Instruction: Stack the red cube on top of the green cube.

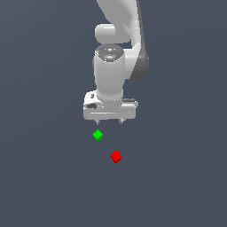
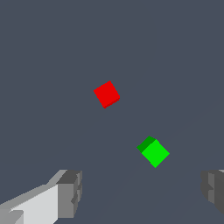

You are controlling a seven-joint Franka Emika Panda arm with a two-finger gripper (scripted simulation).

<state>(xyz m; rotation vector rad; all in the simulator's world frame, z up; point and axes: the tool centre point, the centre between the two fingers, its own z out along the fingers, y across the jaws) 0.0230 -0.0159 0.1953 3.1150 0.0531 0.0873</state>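
The small, plain, bright red cube [image 1: 116, 156] looks hard and light, like a little toy block. It should not bend or break when it is squeezed. Its sides look flat and smooth, so it might slip if the hold is off to one corner. The best place to take it is on two flat sides that face away from each other, near the middle of each side.

The white and grey robot gripper [image 1: 109, 120] hangs above the floor with its jaws spread wide and nothing between them. In the wrist view the two grey fingers [image 2: 70, 192] stand far apart.

The red cube sits on the flat dark grey floor [image 1: 40, 177], out in front of the jaws and not under them. It is turned a bit, so the jaws may need to turn to meet its flat sides. The small, plain, bright green cube [image 1: 98, 135] sits closer, almost under the jaws. The two cubes are near each other but do not touch.

There is open floor all around both cubes, with no walls or edges in sight. The one thing to watch is bumping the green cube on the way to the red one
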